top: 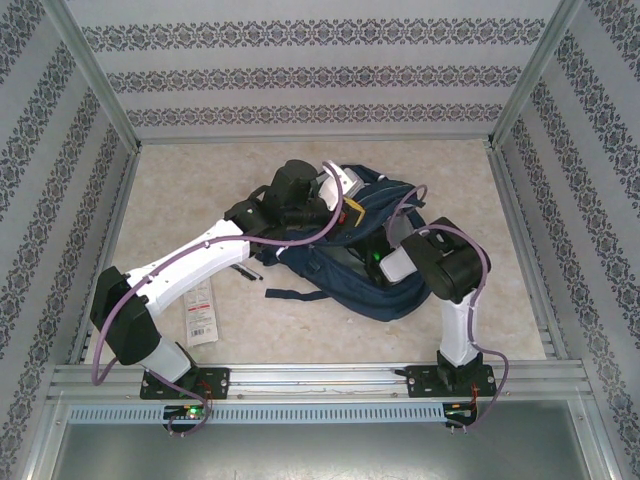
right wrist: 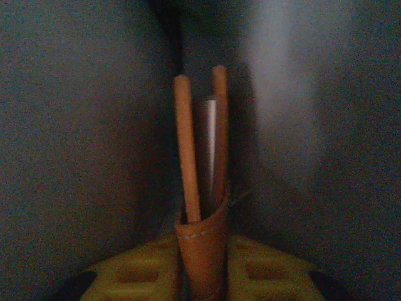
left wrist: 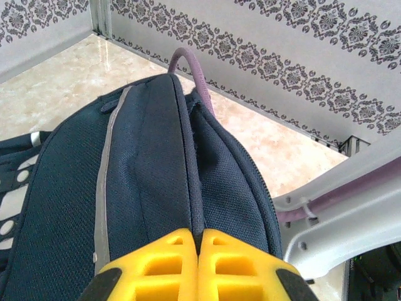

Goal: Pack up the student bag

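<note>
- Top external: the student bag is lying under both wrists. The left gripper is lifting its upper rim, and keeping that lift should hold the mouth wide.
- Left wrist: the yellow fingers are pinching shut on the zipper seam, which is running away ahead of them.
- Right wrist: the right gripper is squeezing a tan leather pen sleeve inside the dark bag, with its pencils pointing ahead. Pushing deeper before letting go looks best.
</note>
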Robot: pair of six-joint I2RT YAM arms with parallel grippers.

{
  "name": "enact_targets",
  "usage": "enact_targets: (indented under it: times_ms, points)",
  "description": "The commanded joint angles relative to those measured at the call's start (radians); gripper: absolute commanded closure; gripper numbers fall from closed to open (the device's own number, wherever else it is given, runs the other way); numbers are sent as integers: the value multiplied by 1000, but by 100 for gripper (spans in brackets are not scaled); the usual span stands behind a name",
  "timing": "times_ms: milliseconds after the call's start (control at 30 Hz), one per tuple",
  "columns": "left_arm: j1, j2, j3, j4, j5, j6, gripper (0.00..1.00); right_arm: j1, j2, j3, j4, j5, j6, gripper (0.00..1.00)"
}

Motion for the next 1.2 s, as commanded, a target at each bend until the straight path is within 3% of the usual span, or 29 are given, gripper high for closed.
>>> enact_targets:
  times_ms: [0, 200, 400, 500, 800, 1167]
  points:
    - [11, -62, 16, 155, 91, -12, 100, 17, 31, 34, 44, 31, 16, 71]
    - [68, -66, -55, 147, 32, 46, 100, 19, -121, 20, -288, 29, -5, 54]
    - [101, -50, -79, 123, 34, 82, 100, 20, -285, 6, -635, 29, -16, 48]
    - [103, -45, -85, 123, 23, 90, 100, 26, -368, 0, -771, 42, -58, 47]
    - [115, -60, -146, 149, 23, 71, 100, -13, -602, -69, -926, -29, -219, 50]
    - [129, -120, -282, 181, 49, 41, 100, -48, -1138, -221, -1365, -78, -460, 53]
